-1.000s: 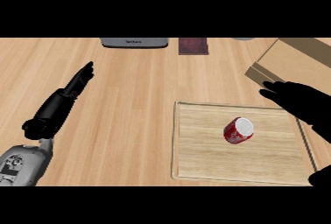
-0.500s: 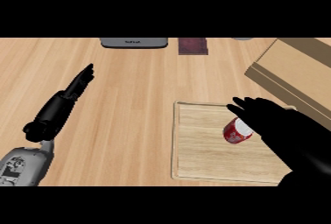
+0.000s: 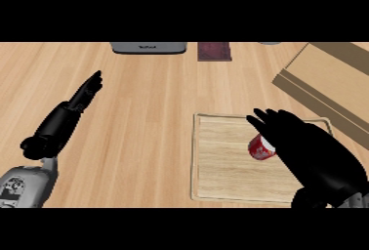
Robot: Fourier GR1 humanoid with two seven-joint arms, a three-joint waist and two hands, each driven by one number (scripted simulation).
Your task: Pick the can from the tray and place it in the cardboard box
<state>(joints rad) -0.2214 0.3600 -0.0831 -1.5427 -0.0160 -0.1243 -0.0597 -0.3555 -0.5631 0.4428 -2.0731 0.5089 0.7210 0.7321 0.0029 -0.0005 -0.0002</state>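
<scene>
Here, one can [image 3: 259, 148] on one tray [image 3: 216, 166] sits beneath the open, empty right hand [image 3: 310, 151].

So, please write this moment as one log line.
phase: reach | right hand: open, over can | can: on tray | left hand: open, resting | cardboard box: beyond tray

Red can [image 3: 259, 148] on wooden tray [image 3: 216, 161] at lower right, right hand [image 3: 310, 151] spread over it, cardboard box [image 3: 328, 78] upper right, left hand [image 3: 69, 114] open at left on counter [image 3: 151, 97]
</scene>
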